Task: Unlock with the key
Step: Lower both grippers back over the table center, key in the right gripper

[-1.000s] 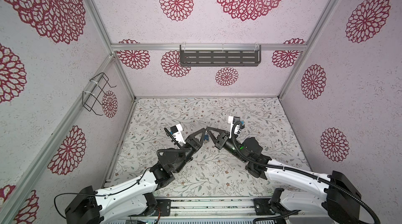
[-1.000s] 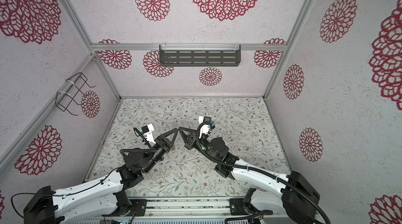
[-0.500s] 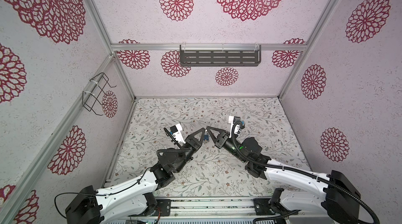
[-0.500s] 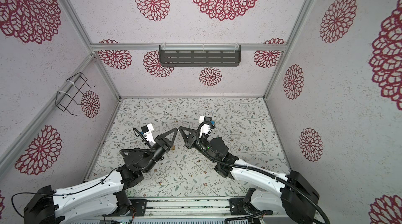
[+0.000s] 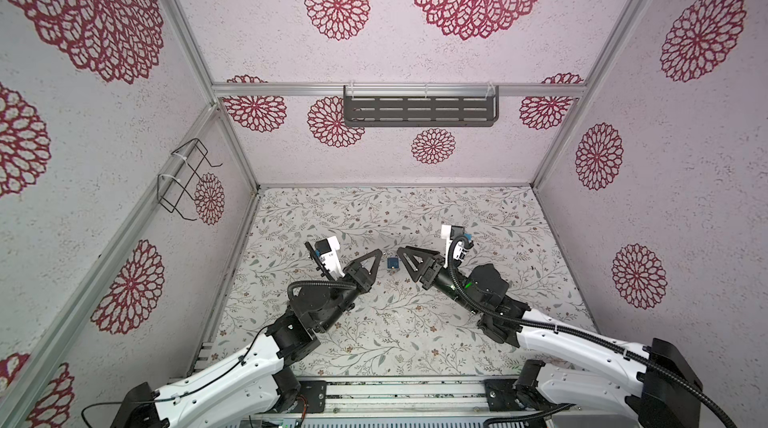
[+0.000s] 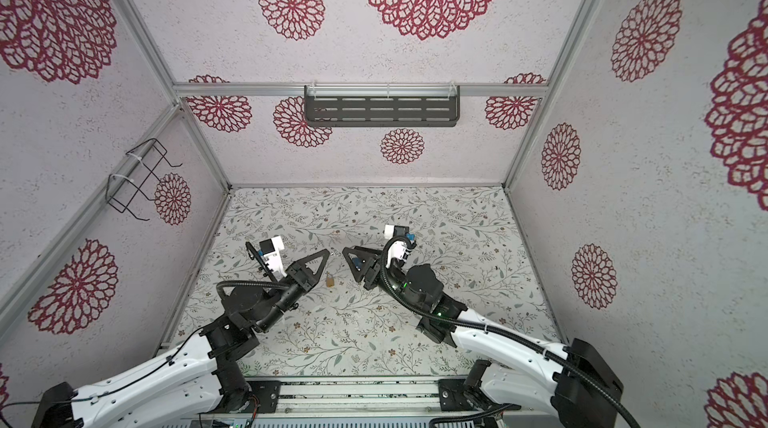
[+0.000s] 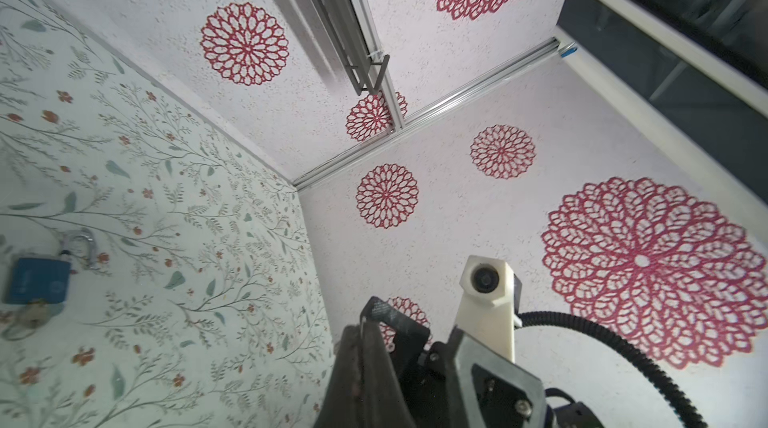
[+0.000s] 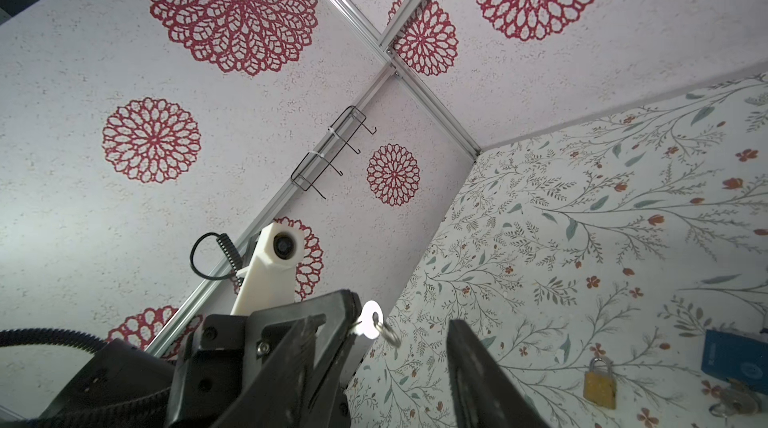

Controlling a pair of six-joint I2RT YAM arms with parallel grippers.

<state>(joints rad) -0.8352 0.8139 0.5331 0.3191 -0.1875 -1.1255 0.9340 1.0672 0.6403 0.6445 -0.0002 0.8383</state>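
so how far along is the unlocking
Done: the key is off the table, pinched in the fingers of the left gripper. In hand: the right gripper is open beside it, empty. Left: the brass padlock lies on the table, shackle closed, no key in it.

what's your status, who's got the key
Left gripper shut on key. Right gripper open beside it. Brass padlock and blue padlock lie untouched. Nothing in the way.
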